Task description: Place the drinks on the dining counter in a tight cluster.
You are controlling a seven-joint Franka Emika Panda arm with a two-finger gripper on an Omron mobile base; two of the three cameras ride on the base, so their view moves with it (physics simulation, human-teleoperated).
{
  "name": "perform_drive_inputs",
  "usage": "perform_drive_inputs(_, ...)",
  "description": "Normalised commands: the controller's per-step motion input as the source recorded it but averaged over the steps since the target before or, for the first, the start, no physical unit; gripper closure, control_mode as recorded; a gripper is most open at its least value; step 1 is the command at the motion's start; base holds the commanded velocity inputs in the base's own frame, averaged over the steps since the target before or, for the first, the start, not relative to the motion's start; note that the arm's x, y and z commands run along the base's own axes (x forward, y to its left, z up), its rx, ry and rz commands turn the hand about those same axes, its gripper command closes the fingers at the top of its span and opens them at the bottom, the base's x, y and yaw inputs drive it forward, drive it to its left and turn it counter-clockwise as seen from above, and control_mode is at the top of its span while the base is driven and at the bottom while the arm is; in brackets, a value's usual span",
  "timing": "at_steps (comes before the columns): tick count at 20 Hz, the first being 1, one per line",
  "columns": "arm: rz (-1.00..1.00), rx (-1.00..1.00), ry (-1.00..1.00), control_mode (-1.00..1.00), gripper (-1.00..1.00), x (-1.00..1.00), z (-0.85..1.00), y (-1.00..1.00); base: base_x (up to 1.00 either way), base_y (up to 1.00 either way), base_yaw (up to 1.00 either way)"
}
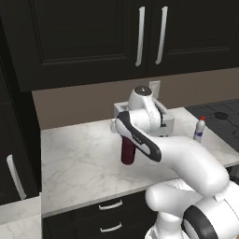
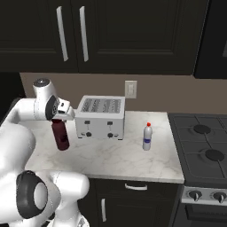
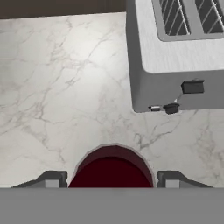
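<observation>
A: What's the hand [image 3: 112, 179] doing?
B: Clamped around the squat maroon bottle [image 2: 60, 135], upright on the marble bench [image 2: 115, 157] beside the toaster [image 2: 100, 117].
A: Others?
B: Small pale bottle [image 2: 147, 136] stands past the toaster.

A boxy silver four-slot toaster [image 2: 100, 117] is sitting at the back edge of the white grey-veined marble worktop [image 2: 115, 159], its dark knobs facing forward. A white wall outlet [image 2: 131, 89] is showing just above it. Dark cabinets with long silver handles [image 2: 62, 33] are hanging overhead, and a black gas hob [image 2: 206, 146] is adjoining the worktop's right edge.
</observation>
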Motion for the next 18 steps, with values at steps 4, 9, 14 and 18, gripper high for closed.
perform_drive_inputs(4,0.00,0.00,-0.13,-1.00,1.00,-0.73,0.52,-0.26,0.00,0.00,0.00)
perform_drive_inputs(9,0.00,0.00,-0.03,-1.00,1.00,-0.64,0.68,-0.21,0.00,0.00,0.00)
perform_drive_inputs(14,0.00,0.00,0.01,-1.00,1.00,-0.42,0.62,-0.30,0.00,0.00,0.00)
perform_drive_inputs(18,0.00,0.00,0.10,-1.00,1.00,-0.46,0.67,-0.30,0.00,0.00,0.00)
